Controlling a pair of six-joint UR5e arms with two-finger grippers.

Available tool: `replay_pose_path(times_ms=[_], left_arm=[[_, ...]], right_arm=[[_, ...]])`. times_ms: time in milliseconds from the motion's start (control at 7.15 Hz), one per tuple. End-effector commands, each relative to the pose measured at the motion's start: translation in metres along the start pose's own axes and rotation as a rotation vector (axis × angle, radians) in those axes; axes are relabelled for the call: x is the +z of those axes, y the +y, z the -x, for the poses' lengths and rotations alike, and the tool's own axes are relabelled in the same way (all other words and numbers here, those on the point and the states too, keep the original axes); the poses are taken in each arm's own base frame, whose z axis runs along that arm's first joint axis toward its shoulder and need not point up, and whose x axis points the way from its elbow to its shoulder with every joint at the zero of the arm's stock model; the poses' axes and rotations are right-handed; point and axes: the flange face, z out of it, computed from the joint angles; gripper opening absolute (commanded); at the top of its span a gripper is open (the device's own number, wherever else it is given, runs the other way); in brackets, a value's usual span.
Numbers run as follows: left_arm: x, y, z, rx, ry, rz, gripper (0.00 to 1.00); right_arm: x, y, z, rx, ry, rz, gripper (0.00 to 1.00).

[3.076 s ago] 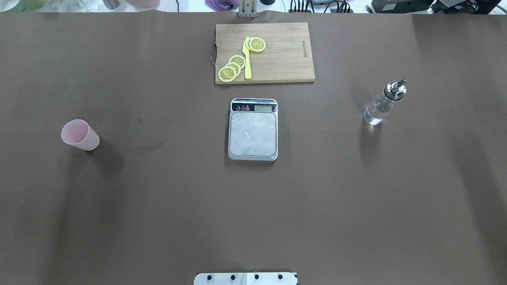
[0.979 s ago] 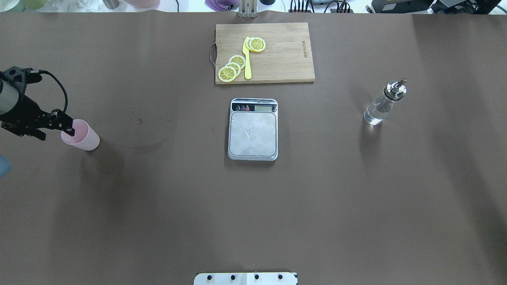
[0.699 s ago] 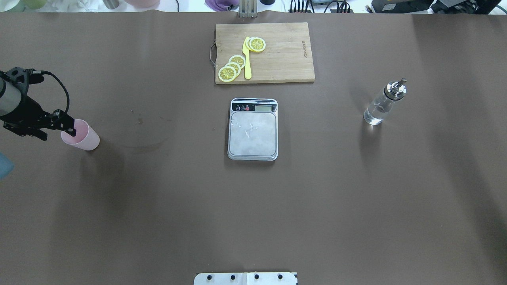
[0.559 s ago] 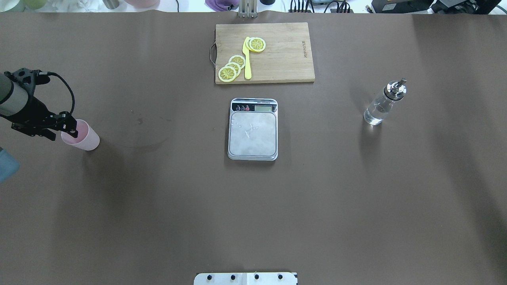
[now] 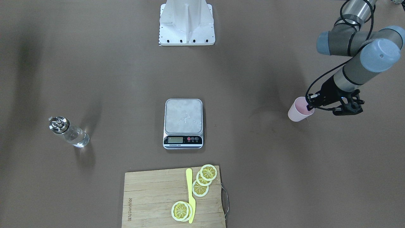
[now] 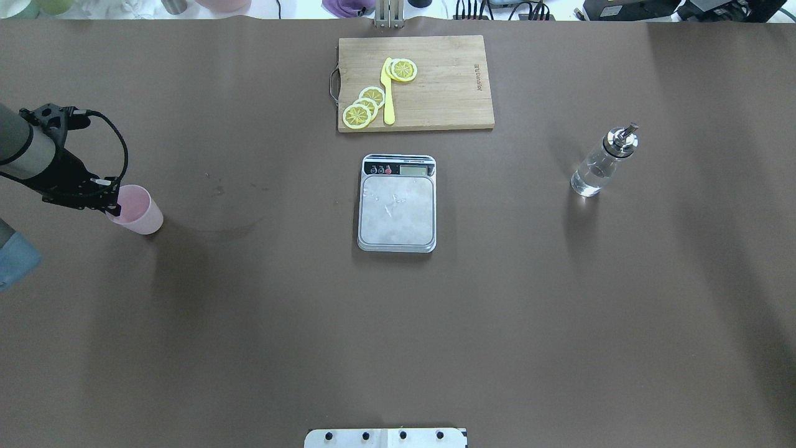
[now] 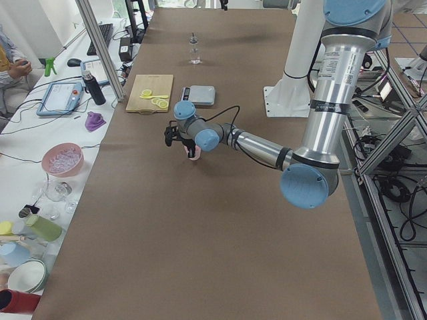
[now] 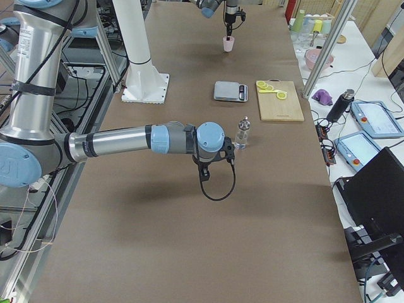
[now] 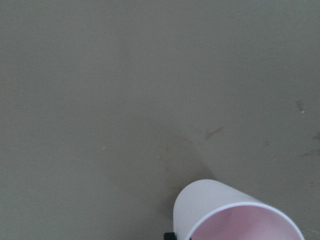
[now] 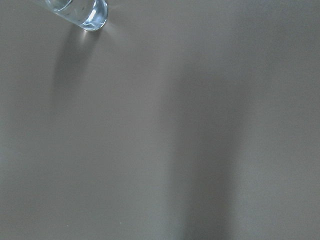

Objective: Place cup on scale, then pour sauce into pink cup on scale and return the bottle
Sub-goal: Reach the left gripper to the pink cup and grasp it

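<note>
**Left arm's grasp on the cup.** We see the left arm (image 6: 28,155) extend low over the counter's (image 6: 398,342) left edge. The left pincer (image 6: 112,208) is closed on the cup's (image 6: 142,216) rim, on the side nearest that edge, with one finger inside. The right arm (image 8: 120,142) lies level above the counter. We cannot tell how far the right pincer (image 8: 216,165), just beside the bottle (image 6: 597,168), is open. The bottle, holding clear sauce (image 6: 586,182), stands toward the right edge, and the scale (image 6: 397,211) lies mid-counter. A cutting board (image 6: 448,87) with lemon slices (image 6: 364,106) lies at the far edge. Beyond it, a white bench (image 7: 33,133) carries a pink bowl (image 7: 63,160) and a tablet (image 7: 64,97).
</note>
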Motion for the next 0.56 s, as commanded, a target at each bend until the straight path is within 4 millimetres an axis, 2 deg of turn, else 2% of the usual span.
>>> replay_pose_path(times_ms=[0,140,280,419], left_arm=[[-0.014,-0.004,-0.134,-0.061,0.079,0.01,0.0],[-0.034,-0.007,-0.202,-0.08,0.066,0.029,0.0],[-0.044,0.001,-0.267,-0.092,0.03,-0.008,0.0],[-0.031,0.031,-0.322,-0.141,0.02,-0.031,0.0]], right_arm=[[0.002,-0.003,0.003,-0.048,0.027,-0.011,1.0],[0.012,-0.009,0.012,-0.089,0.034,0.009,1.0],[0.015,-0.022,0.022,-0.128,0.058,0.014,1.0],[0.023,-0.027,0.029,-0.153,0.058,0.029,1.0]])
